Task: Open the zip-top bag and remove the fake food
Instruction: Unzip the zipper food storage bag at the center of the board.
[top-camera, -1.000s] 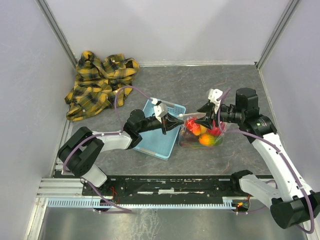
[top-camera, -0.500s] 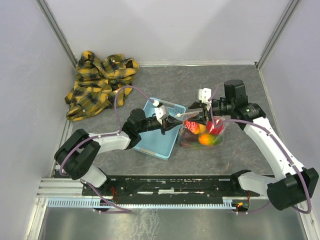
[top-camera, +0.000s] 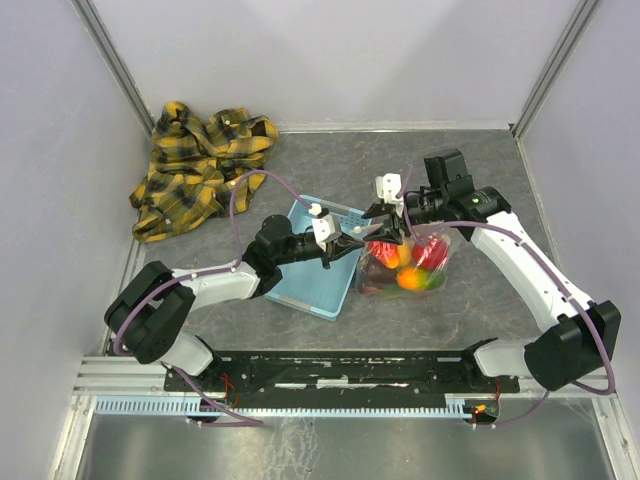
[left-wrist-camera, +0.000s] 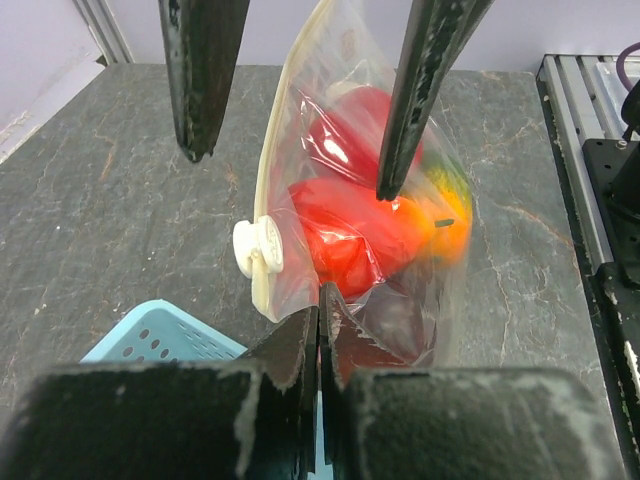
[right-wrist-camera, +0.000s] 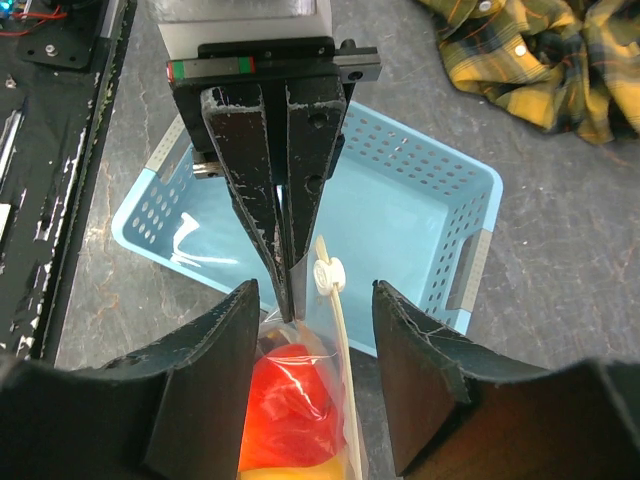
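Observation:
The zip-top bag (top-camera: 405, 268) lies just right of the basket, its white zip strip (right-wrist-camera: 338, 345) and slider (left-wrist-camera: 257, 248) turned toward the basket. Red, orange and yellow fake food (left-wrist-camera: 345, 235) shows through the plastic. My left gripper (left-wrist-camera: 322, 295) is shut on the bag's edge beside the slider; from above its tips (top-camera: 358, 240) reach over the basket rim. My right gripper (right-wrist-camera: 315, 300) is open. Its fingers straddle the zip strip and slider (right-wrist-camera: 327, 273) without touching them, directly facing the left gripper (right-wrist-camera: 285, 290). From above the right gripper (top-camera: 385, 224) hovers over the bag's left end.
A light blue slotted basket (top-camera: 305, 285) stands under the left gripper, with nothing in it. A crumpled yellow plaid shirt (top-camera: 200, 170) lies at the back left. Walls enclose the grey table on three sides, and a metal rail (top-camera: 330, 370) runs along the near edge.
My right arm has swung left over the bag until its open fingers sit around the zip end, facing the left gripper. The left gripper has kept its hold and barely moved.

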